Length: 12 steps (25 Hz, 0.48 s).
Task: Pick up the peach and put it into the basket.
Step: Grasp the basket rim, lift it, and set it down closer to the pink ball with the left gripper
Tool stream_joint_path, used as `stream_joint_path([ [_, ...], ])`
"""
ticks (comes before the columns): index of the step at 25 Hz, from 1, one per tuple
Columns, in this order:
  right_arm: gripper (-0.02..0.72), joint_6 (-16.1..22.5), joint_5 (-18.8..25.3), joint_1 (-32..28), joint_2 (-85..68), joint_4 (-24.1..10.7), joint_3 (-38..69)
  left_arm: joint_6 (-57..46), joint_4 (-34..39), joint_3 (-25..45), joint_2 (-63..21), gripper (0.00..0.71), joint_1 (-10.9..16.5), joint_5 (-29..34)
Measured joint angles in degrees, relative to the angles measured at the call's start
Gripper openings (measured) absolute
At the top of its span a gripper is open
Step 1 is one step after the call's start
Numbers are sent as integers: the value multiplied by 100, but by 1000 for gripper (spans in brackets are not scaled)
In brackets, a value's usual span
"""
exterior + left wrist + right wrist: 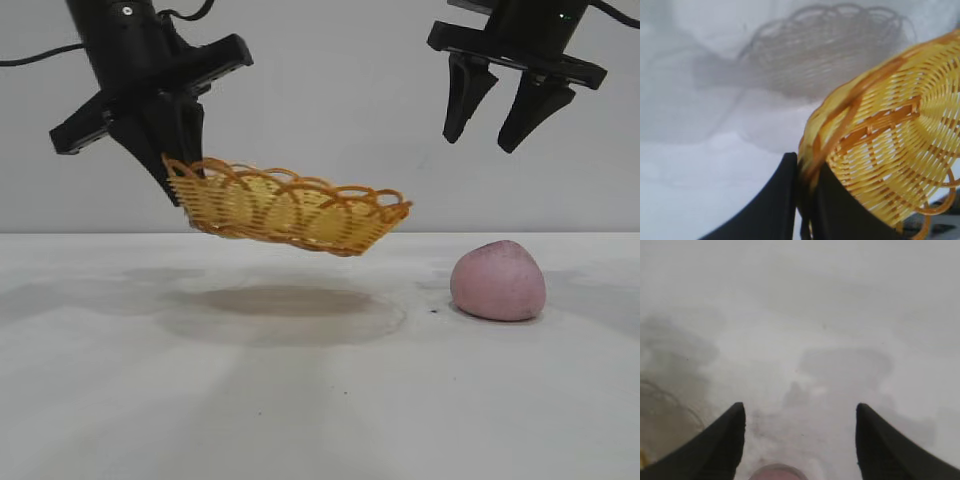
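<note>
No part of the placement is done: the left gripper (172, 175) clamps the basket (290, 212) aloft; the right gripper (497, 125) hangs open above the untouched peach (498, 281).

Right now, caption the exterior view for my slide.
Left gripper lifts basket by its rim; open right gripper hangs above peach.
</note>
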Motion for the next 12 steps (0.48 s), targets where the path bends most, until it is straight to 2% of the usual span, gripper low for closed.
stream_joint_path([
  [6,403,0,0,0,0,0,0,416,-735,928,-136,0,0,-923],
  [12,403,0,9,0,0,0,0,733,-1076,1219,-136,0,0,-1658],
])
